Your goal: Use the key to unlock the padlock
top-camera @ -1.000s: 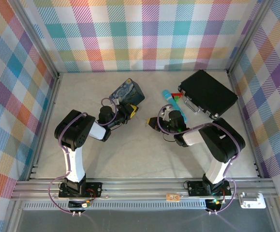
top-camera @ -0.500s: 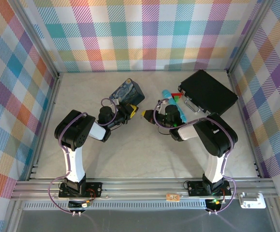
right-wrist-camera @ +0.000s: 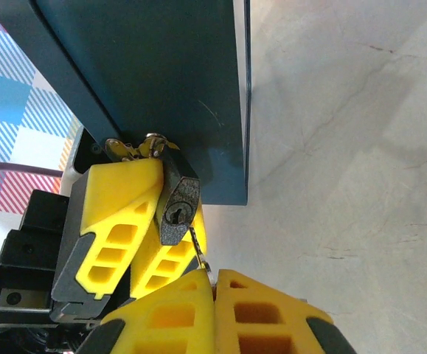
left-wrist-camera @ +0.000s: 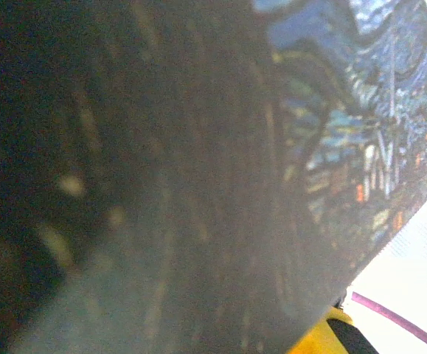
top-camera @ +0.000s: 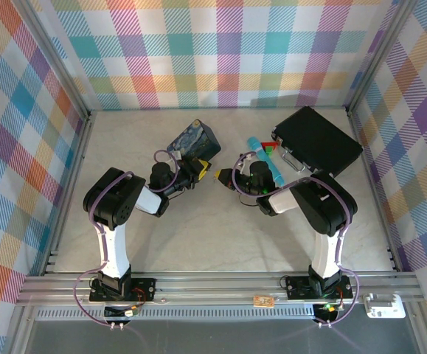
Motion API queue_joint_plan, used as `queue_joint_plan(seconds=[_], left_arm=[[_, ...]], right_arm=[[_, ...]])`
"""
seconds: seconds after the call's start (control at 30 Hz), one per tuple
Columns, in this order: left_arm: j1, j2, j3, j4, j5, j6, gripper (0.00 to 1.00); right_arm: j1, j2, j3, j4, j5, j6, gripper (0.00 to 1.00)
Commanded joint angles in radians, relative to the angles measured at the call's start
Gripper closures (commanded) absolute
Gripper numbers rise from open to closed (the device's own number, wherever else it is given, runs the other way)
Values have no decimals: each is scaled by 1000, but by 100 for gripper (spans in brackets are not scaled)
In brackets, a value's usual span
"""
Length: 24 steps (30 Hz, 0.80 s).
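The right jaws, pinching the key (right-wrist-camera: 198, 249), have reached the padlock (right-wrist-camera: 178, 212) clamped in the left jaws, so we insert next.

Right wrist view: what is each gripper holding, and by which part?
The right gripper pinches the key by its head end, blade aimed at the padlock. The left gripper clamps the padlock by its body.
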Motion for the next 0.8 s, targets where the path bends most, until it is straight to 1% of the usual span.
queue_joint_plan(seconds=[0.0,0.3,0.43,0.77], left_arm=[[-6,18,-2,34,23,-27,100],[-11,20,3,38,14,-29,100],[-14,20,6,36,11,-27,100],[-21,24,7,32,6,-25,100]], right_arm=[[6,-5,-13,72,27,9,100],[6,-31,-46,93,48,9,100],[8,-28,-43,103,30,14,100],[16,-32,-60,131,30,18,100]])
